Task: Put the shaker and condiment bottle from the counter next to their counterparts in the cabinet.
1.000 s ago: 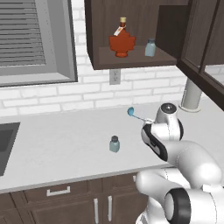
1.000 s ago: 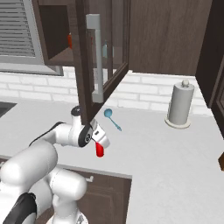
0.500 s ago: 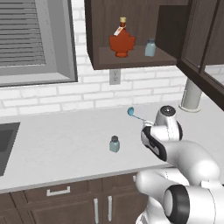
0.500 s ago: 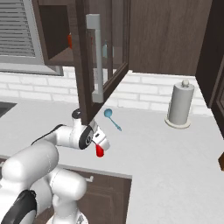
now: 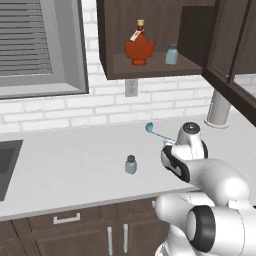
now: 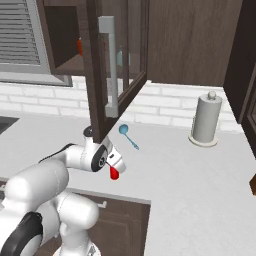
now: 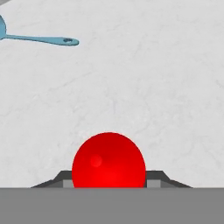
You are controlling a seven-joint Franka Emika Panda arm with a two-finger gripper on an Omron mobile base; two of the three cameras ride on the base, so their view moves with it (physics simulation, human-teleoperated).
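The gripper (image 7: 109, 186) is open around the red condiment bottle (image 7: 109, 161). In the hand view the round red body sits between the two dark fingertips (image 7: 61, 179), one at each side of it, and the pale counter (image 7: 153, 87) lies beyond it. In the right base view the red bottle (image 6: 114, 173) shows just under the white hand, over the counter (image 6: 200, 190) near its front edge (I cannot tell from there if the bottle touches the surface).

The shaker (image 5: 131, 164) stands upright on the counter (image 5: 60, 165), to the left of the arm and apart from it. A blue spoon (image 5: 156, 131) lies on the counter behind the hand, closer to the brick wall; in the hand view its handle (image 7: 43, 40) is at the upper left.

In the open cabinet (image 5: 115, 35) above, the maple-leaf syrup bottle (image 5: 139, 48) and the second small shaker (image 5: 172, 54) stand on the shelf, near each other but not touching. The cabinet door (image 6: 117, 65) is swung open toward the robot. A paper towel roll (image 6: 206, 120) stands on the counter near the wall, well to the right.
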